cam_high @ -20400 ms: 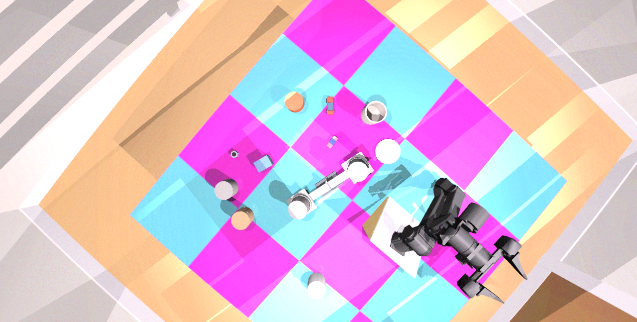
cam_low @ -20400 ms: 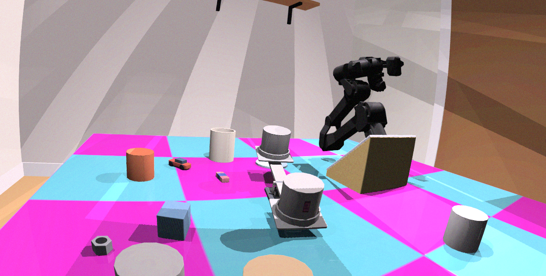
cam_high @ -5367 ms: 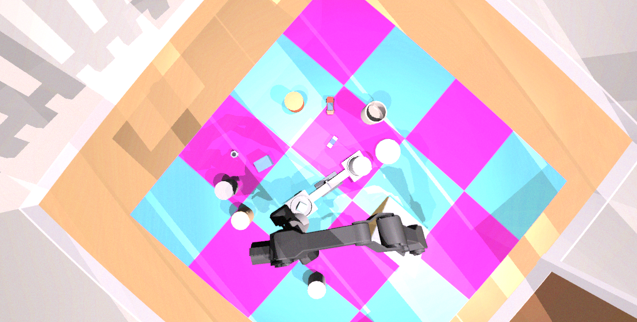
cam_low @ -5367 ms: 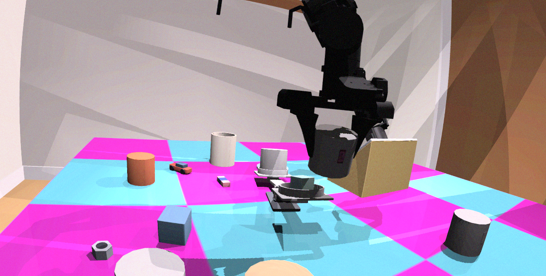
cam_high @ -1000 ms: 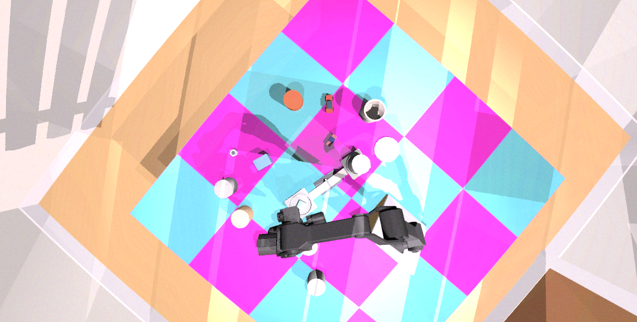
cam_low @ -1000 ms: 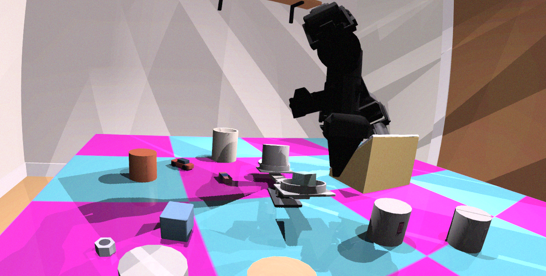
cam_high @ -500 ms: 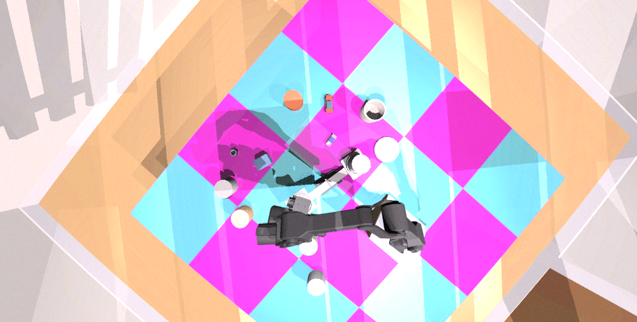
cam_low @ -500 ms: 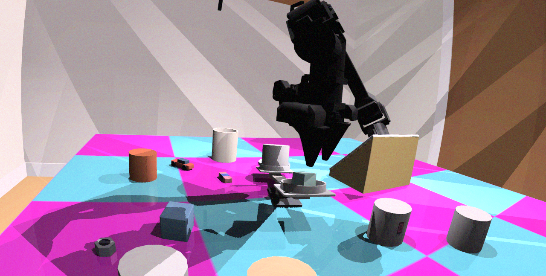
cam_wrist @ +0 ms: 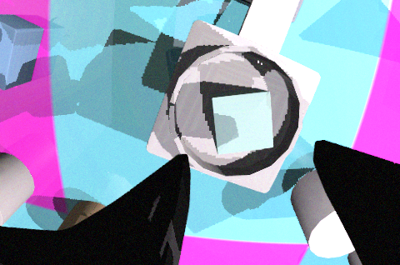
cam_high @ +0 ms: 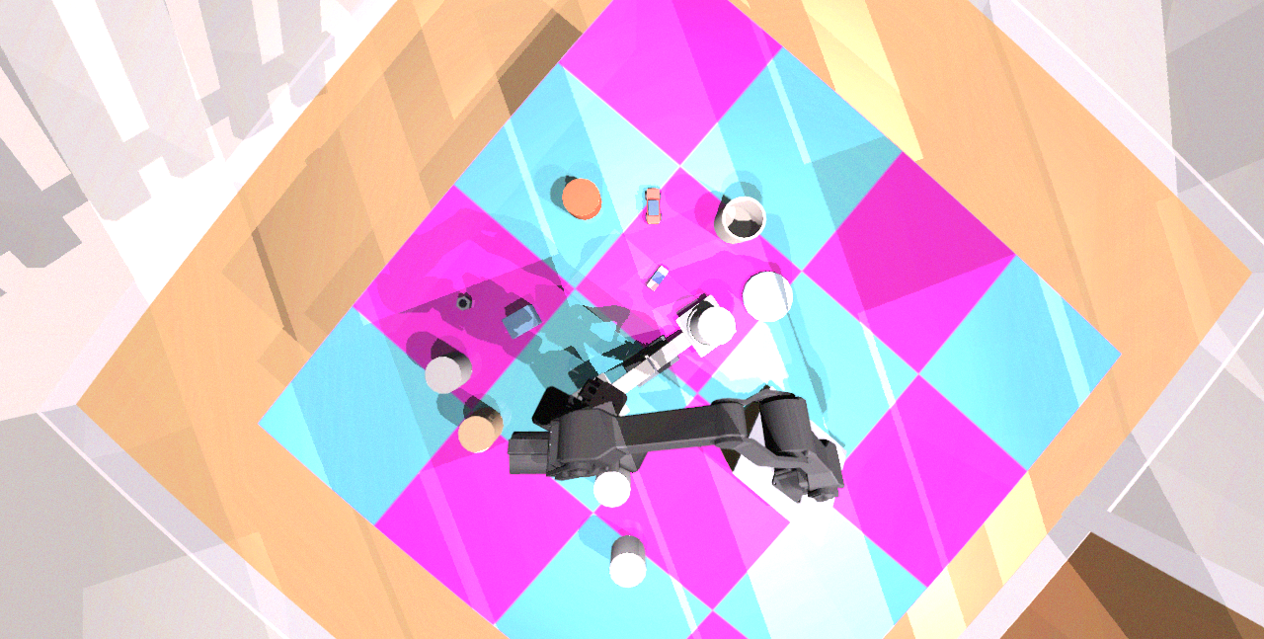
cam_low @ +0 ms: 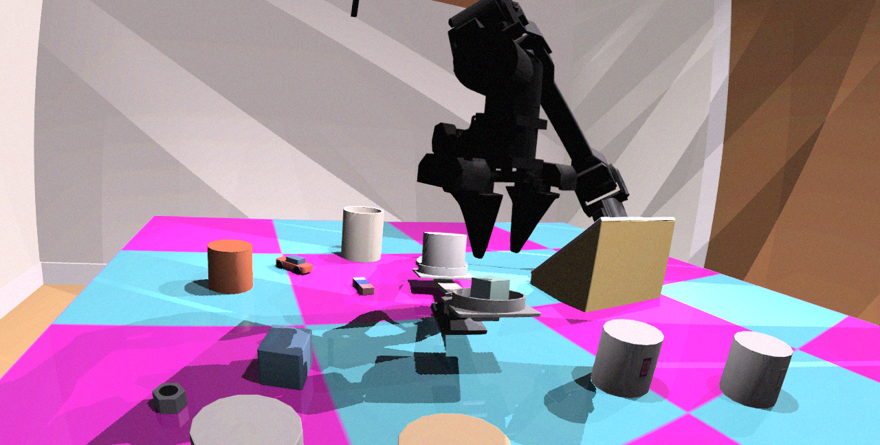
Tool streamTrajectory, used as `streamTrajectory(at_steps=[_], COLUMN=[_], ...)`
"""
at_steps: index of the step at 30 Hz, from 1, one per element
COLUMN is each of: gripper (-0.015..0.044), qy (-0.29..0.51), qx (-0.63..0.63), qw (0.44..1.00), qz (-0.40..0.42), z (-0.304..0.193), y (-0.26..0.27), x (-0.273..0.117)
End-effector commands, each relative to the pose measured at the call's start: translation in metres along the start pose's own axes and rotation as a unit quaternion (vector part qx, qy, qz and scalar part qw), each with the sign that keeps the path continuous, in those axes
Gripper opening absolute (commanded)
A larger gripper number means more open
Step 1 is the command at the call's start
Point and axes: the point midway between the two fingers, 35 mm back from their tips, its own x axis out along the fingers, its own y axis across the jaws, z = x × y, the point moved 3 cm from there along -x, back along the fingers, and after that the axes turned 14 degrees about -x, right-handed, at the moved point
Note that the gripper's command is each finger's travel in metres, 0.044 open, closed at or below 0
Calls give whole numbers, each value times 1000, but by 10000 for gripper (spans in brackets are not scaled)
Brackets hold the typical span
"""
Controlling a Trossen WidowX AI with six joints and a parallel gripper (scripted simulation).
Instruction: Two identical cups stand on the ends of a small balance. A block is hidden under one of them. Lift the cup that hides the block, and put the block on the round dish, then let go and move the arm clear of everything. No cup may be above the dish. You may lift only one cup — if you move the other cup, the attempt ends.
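The pale blue-green block sits uncovered inside the ring on the near end of the balance. One white cup stands on the other end. The round white dish lies just beyond that cup. My gripper is open and empty, pointing down above the block's end. In the top view the gripper hides this end. Two cup-like cylinders, one nearer the balance and one farther off, stand on the mat.
A wedge stands by the arm. A hollow cylinder stands near the dish. An orange cylinder, toy car, small striped block and blue cube lie around.
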Motion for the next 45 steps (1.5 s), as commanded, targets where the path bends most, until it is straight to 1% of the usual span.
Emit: streamTrajectory(at_steps=[1, 29, 33, 40, 44, 45], gripper=[260, 260, 155, 108, 3, 0], qy=[-3, -3, -3, -3, -3, -3], qx=[6, 6, 6, 6, 6, 6], qw=[1000, 1000, 1000, 1000, 1000, 1000], qz=[2, 2, 2, 2, 2, 2], z=[2, 3, 3, 3, 2, 2], y=[0, 0, 0, 0, 2, 2], x=[10, 49, 49, 49, 41, 35])
